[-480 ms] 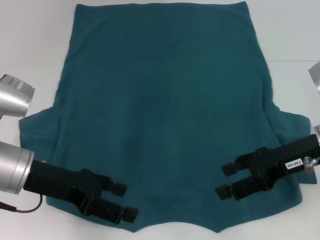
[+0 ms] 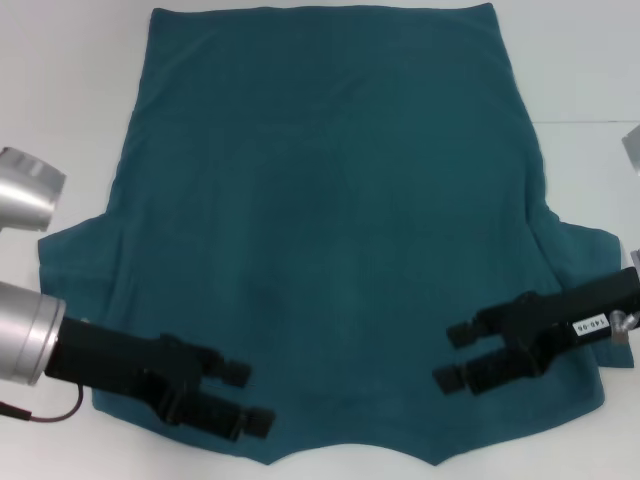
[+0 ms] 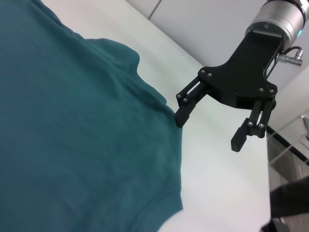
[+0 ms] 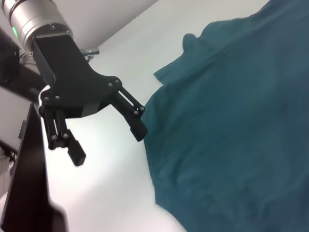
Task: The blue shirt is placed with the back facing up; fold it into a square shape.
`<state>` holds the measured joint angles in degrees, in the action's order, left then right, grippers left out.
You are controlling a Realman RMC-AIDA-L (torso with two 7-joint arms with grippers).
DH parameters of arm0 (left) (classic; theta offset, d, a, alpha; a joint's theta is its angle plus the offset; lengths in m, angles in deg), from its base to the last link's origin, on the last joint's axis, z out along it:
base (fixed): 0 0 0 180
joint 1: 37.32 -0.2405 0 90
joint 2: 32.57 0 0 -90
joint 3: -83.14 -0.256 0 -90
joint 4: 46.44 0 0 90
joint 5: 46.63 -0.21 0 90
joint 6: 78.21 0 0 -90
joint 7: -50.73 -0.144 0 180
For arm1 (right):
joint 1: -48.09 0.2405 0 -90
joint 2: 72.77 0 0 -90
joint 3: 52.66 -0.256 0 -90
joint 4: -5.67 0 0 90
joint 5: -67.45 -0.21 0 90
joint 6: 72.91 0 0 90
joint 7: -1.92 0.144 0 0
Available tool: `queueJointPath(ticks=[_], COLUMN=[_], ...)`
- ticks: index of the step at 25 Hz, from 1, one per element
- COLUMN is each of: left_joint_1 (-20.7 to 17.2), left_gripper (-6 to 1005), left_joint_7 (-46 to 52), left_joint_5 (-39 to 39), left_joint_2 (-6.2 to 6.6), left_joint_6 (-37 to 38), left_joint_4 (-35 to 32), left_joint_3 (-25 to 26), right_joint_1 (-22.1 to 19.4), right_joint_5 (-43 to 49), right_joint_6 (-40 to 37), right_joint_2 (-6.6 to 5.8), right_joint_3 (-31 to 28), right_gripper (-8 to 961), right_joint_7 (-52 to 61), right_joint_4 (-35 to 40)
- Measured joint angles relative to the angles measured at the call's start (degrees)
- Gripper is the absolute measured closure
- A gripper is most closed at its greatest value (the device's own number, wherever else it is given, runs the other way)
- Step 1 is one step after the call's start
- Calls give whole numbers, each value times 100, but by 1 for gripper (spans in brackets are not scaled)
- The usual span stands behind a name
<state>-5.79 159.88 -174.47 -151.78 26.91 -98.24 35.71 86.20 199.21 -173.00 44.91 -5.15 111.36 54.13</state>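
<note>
Both open grippers, left gripper and right gripper, have barely shifted over the flat teal-blue cotton shirt; folding hasn't begun.

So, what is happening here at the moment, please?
A two-armed robot is about to fold the blue shirt, which lies spread flat on the white table, plain side up. The left gripper and the right gripper are both open, one over each side of the shirt's near part. Neither holds the cloth, and no fold has been made yet.
</note>
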Motion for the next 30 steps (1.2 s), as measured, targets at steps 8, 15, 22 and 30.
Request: queueJointPath(ticks=[8, 15, 22, 30], left_joint_1=[-58, -286, -473, -440], left_gripper=[71, 70, 71, 72], left_joint_7=[1479, 2790, 2936, 2864], left_joint_5=[60, 25, 8, -184], left_joint_2=[74, 443, 417, 415], left_joint_6=[-1329, -2370, -2766, -3378], left_joint_4=[68, 883, 948, 1345], left_joint_3=[2162, 3427, 3714, 3503], right_joint_1=[34, 82, 312, 349], right_joint_5=[-304, -986, -967, -975], right_joint_6=[1148, 2117, 2423, 2416], right_joint_2=[-159, -1014, -1521, -1490], right_joint_3=[-1423, -1829, -1731, -1695], right_gripper=[71, 71, 71, 70], right_joint_7=[1679, 2958, 3175, 3203], right_joint_4=[-110, -1507, -1945, -1948])
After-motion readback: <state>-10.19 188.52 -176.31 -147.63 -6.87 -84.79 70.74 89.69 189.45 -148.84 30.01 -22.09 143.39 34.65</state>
